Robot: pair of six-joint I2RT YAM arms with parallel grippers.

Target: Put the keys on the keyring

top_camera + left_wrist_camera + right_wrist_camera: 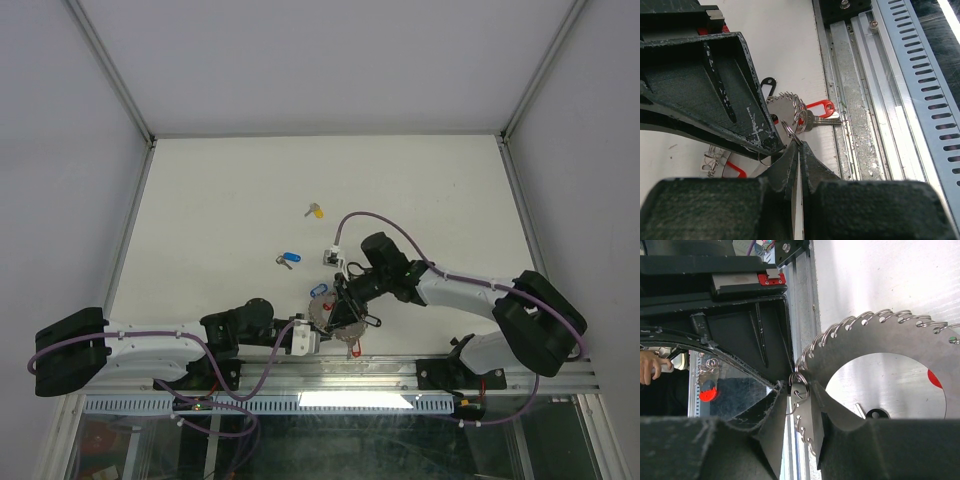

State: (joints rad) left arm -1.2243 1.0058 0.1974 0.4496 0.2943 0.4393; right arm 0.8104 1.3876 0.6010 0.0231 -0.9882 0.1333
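The keyring (333, 314), a silver disc fringed with small split rings and tags, is held off the table between both grippers near the front edge. My left gripper (311, 334) is shut on one small split ring (791, 133) at the disc's rim (785, 102). A key with a red tag (819, 111) hangs beside it. My right gripper (344, 303) is closing on the disc's edge (875, 342), its jaws astride the rim (801, 390). The blue-tagged key (288, 259) and the yellow-tagged key (315, 211) lie loose on the white table, beyond both grippers.
A metal rail (420, 368) runs along the table's near edge, right beside the keyring (860, 100). A small white part (330, 256) on the right arm's purple cable sits near the blue-tagged key. Enclosure walls stand on the left, right and far sides.
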